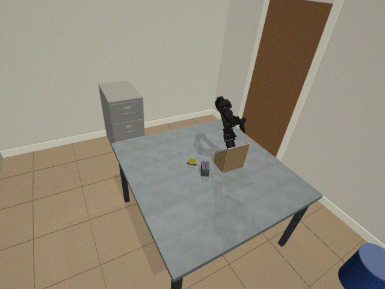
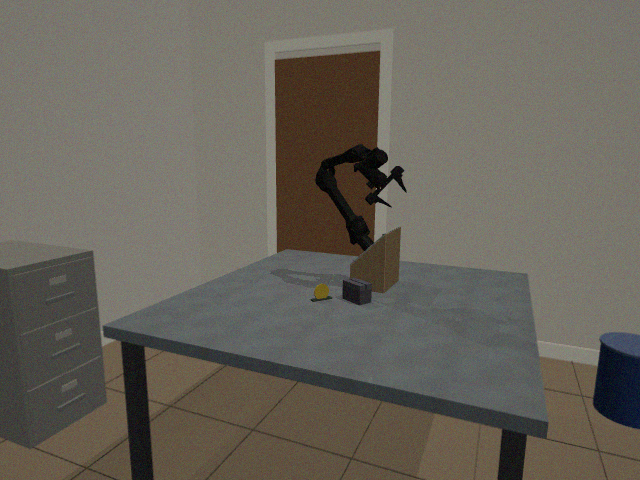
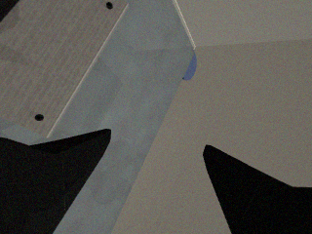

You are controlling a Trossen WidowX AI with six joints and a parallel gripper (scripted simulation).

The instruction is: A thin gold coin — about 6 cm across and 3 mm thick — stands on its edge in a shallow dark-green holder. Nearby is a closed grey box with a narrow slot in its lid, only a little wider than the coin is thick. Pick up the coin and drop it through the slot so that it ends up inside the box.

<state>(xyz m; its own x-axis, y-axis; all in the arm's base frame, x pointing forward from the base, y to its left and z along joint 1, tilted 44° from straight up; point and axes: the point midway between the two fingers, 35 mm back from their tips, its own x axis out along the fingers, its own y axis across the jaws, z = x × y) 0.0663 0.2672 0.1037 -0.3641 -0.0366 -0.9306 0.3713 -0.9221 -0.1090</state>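
Note:
The gold coin (image 1: 191,161) (image 2: 321,291) stands upright on its edge in the dark-green holder (image 1: 188,163) (image 2: 314,300) on the table. The closed grey box (image 1: 204,173) (image 2: 355,291) stands close beside it, with the slot showing as a thin dark line along its lid in the top view. My gripper (image 2: 398,199) (image 3: 158,141) is open, with nothing between its fingers. It hangs high above the table, well away from the coin and the box. The coin, holder and box do not show in the wrist view.
An angled wooden panel (image 1: 236,158) (image 2: 392,262) (image 3: 54,63) stands upright on the table (image 1: 186,198) (image 2: 310,335) between the arm's base and the box, rising well above the box. A filing cabinet (image 1: 126,115) (image 2: 56,330) and a blue cylinder (image 1: 354,264) (image 2: 620,384) (image 3: 190,67) stand off the table.

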